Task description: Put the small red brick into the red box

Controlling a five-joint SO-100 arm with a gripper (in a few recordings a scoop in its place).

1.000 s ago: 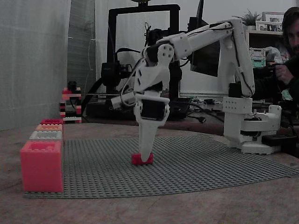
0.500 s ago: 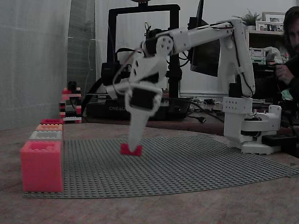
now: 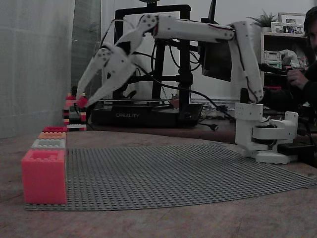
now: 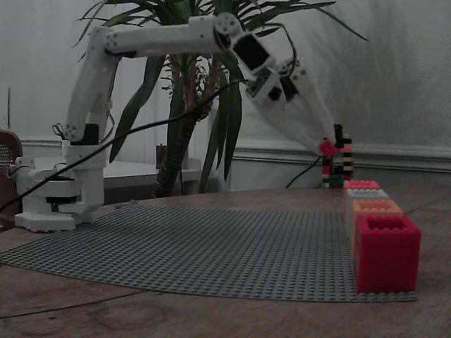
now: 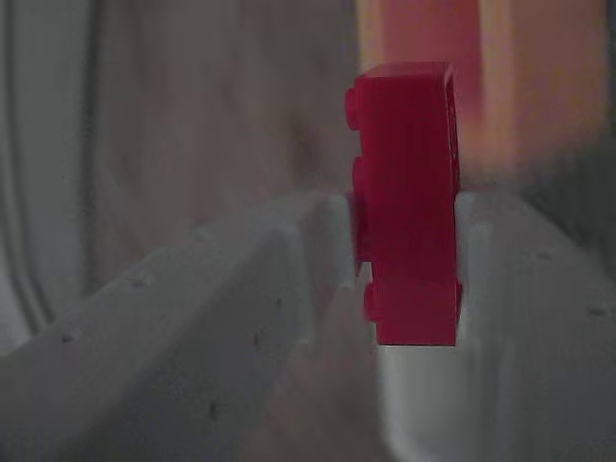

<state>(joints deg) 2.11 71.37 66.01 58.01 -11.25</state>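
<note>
Wooden surface (image 3: 163,223) carries a grey studded baseplate (image 3: 188,171), with a black printer frame (image 3: 153,59) behind in one fixed view and a leafy plant (image 4: 190,84) behind in the other. White arm (image 3: 198,30) reaches high across the plate in both fixed views. Four studded boxes line the plate's edge; a pink one (image 3: 43,176) sits nearest in one fixed view, while the other fixed view has the red box (image 4: 386,253) nearest. Tapered hand (image 3: 81,101) hangs in the air, well above the row, clamped on the brick (image 5: 409,202). Only the wrist view reveals the brick's side studs, pinched between two smooth white fingers (image 5: 520,279), with a blurred orange box (image 5: 481,77) beyond.
</note>
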